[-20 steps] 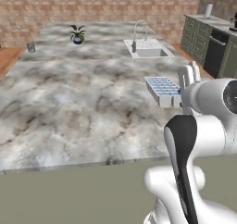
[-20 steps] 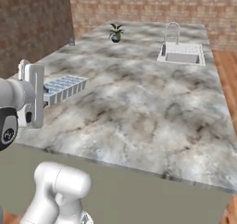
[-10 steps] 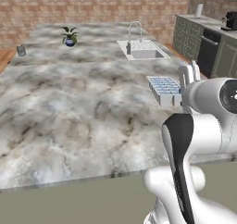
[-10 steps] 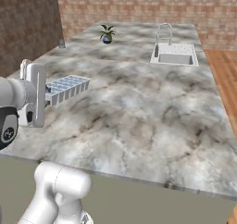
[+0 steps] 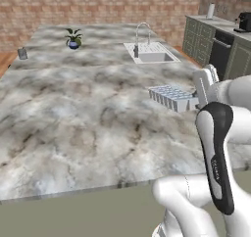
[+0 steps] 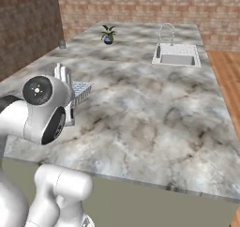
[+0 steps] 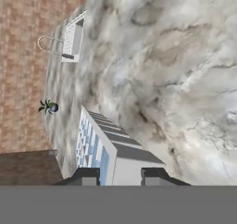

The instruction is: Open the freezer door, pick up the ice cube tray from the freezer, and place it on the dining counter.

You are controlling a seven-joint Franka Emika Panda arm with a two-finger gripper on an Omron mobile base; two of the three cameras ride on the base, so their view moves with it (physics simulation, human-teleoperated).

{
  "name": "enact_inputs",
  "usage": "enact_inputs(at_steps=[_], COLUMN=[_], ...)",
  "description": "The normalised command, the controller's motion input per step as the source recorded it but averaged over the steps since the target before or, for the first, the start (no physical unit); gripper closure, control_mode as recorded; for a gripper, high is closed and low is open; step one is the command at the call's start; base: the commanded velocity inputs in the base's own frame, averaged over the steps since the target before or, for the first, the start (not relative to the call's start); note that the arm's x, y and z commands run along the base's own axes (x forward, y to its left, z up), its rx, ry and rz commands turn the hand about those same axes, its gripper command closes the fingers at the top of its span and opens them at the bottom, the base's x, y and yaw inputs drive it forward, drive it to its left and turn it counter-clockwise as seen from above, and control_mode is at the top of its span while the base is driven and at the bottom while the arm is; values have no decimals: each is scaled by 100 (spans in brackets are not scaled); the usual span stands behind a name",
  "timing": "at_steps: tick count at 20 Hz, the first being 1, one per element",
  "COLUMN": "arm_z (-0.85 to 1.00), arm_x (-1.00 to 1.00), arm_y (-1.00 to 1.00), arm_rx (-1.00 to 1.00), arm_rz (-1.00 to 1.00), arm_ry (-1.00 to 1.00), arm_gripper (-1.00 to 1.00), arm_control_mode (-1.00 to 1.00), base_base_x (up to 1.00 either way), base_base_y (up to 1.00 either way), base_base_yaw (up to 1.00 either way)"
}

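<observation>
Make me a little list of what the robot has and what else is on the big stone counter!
gripper: shut on the ice cube tray
ice cube tray: light blue, held at one end, above the counter, not yet set down
dining counter: grey-white marbled stone
sink: set into the far part of the counter
faucet: curved, at the sink
potted plant: small, in a blue pot, at the far end
small grey object: far left edge, too small to tell
</observation>
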Motion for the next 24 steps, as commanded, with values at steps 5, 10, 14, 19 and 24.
enact_inputs(at_steps=[5, 10, 14, 19, 24], arm_z=[-19, -12, -15, -41, -42], arm_x=[77, 85, 49, 30, 25], arm_y=[-17, 1, 1, 27, 19], arm_rx=[1, -3, -8, -13, -5], arm_rz=[44, 17, 10, 8, 1], arm_ry=[31, 19, -1, -3, -13], arm_gripper=[100, 100, 100, 100, 100], arm_control_mode=[-100, -100, -100, -100, -100], base_base_x=[0, 0, 0, 0, 0], base_base_y=[0, 0, 0, 0, 0], base_base_yaw=[0, 0, 0, 0, 0])
